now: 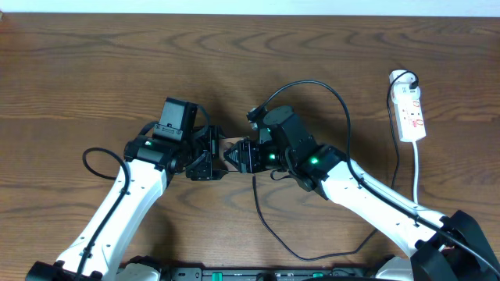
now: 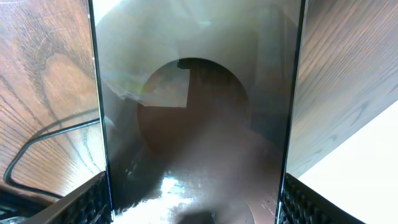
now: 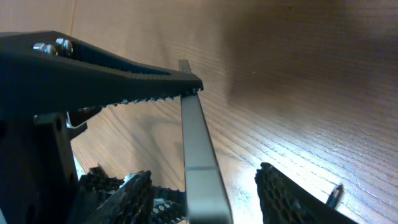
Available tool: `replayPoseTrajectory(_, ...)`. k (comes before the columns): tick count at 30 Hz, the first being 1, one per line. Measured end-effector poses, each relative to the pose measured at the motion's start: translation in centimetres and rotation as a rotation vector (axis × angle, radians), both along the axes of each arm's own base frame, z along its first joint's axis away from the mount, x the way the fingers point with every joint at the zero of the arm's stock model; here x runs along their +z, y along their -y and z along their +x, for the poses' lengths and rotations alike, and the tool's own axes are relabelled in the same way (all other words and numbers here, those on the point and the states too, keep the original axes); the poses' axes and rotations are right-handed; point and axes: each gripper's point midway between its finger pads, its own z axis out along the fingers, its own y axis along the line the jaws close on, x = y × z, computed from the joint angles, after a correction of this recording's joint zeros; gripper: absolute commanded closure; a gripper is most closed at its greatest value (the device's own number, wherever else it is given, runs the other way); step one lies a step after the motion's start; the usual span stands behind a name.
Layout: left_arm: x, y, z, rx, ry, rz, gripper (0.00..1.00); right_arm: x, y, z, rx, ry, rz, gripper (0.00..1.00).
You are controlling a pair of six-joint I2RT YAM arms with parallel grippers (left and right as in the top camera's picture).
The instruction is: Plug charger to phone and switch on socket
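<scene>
Left wrist: left pincer point(image 2: 196, 200) clamps phone point(image 2: 199, 124) | right wrist: right pincer point(image 3: 205, 186) parted astride phone edge | overhead only: socket point(image 1: 410, 113)

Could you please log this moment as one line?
left gripper: shut on phone | right gripper: open, straddling phone edge | charger: slack on table

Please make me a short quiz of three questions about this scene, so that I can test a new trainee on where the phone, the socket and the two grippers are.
1. True or false: the socket lies on the right arm's side of the table.
2. In its own wrist view, the right gripper has its fingers on either side of which thing?
3. Which gripper spans the phone across its flat face? A. left gripper B. right gripper C. neither

Key: 1 true; 2 the phone, seen edge-on; 3 A.
</scene>
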Motion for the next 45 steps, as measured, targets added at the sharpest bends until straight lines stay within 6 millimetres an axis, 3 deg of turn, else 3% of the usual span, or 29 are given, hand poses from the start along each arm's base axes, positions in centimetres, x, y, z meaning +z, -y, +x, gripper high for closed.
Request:
replayPoseTrajectory(10,0.3,1.2,0.0,-0.038,0.028,-0.009,0.93,0.0,0.0,0.1,-0.003,0.002,-0.002,0.49)
replayPoseTrajectory(18,0.4,1.5,0.0,-0.045,0.034,-0.011,0.93,0.0,0.1,0.1,-0.007,0.004,-0.004,0.62)
replayPoseTrajectory(33,0.4,1.5,0.0,-0.045,0.034,-0.012,0.92,0.0,0.1,0.1,-0.010,0.003,-0.005,0.76)
replayPoseTrajectory(45,0.4,1.5,0.0,-0.044,0.038,-0.012,0.93,-0.1,0.1,0.2,-0.013,0.004,-0.006,0.78)
